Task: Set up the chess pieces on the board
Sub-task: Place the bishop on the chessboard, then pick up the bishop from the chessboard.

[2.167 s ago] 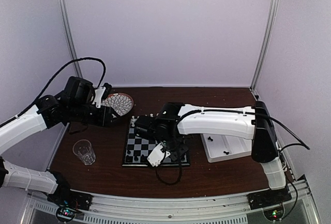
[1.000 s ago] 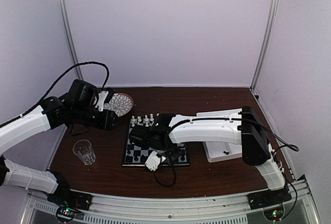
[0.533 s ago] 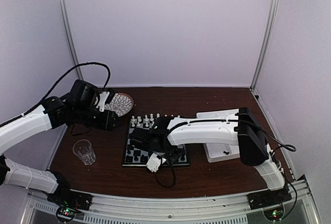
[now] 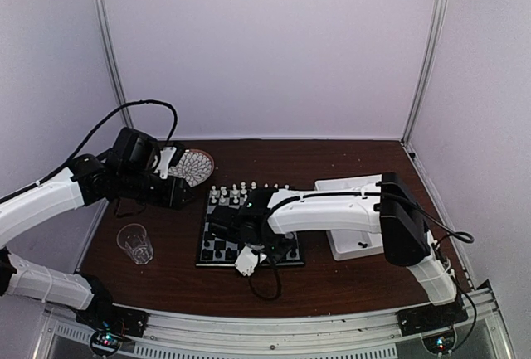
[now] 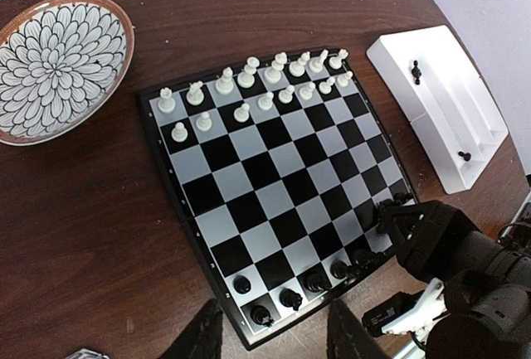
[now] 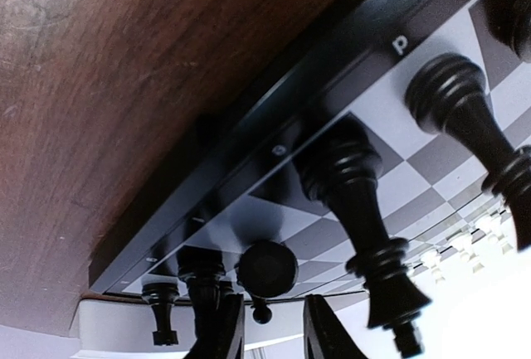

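Note:
The board point(image 4: 217, 233) point(image 5: 274, 201) lies mid-table. White chess pieces point(image 5: 226, 83) fill its two far rows. Black chess pieces point(image 5: 290, 298) stand along the near edge. My right gripper point(image 4: 280, 248) point(image 5: 387, 211) is low over the near right corner. In the right wrist view, its fingertips point(image 6: 217, 330) stand slightly apart around a small black pawn point(image 6: 267, 269). The pawn is tilted, base toward the camera, over a light square by the rim. My left gripper point(image 5: 278, 336) point(image 4: 178, 194) hovers open and empty, high over the table, left of the board.
A white compartmented tray point(image 4: 353, 241) point(image 5: 440, 102) right of the board holds a few black pieces. A round patterned plate point(image 4: 191, 165) point(image 5: 58, 65) sits at the far left. A clear glass point(image 4: 135, 244) stands at the near left. The right arm's cable hangs over the table's front.
The right arm has swung left and lower over the board's near edge, uncovering the white rows. It has hardly moved in the last half second. The left arm stays almost still.

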Robot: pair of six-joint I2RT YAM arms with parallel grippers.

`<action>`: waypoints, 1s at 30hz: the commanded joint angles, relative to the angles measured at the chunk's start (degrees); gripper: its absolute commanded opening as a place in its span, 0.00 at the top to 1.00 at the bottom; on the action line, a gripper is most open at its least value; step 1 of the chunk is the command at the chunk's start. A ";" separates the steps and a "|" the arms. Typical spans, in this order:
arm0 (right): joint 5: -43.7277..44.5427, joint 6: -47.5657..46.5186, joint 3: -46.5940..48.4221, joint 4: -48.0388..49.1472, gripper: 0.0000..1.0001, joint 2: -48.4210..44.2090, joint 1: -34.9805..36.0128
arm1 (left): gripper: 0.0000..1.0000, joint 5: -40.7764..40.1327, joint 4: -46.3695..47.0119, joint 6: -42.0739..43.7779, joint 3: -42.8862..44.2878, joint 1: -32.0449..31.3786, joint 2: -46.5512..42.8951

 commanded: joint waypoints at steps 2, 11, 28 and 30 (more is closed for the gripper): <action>-0.54 1.06 -0.05 -1.27 0.72 -3.35 0.49 | 0.57 1.04 3.29 0.44 -0.49 0.51 1.33; -1.62 1.85 -0.31 -1.26 0.72 -6.35 0.58 | 0.57 1.24 3.09 0.33 0.03 0.57 1.22; -29.69 19.46 -12.37 5.45 0.70 -32.29 -24.61 | 0.55 3.86 -3.37 0.82 11.66 -7.19 12.24; -32.36 24.68 -17.18 9.04 0.70 -35.97 -29.08 | 0.55 2.47 -5.69 1.83 15.85 -10.31 16.99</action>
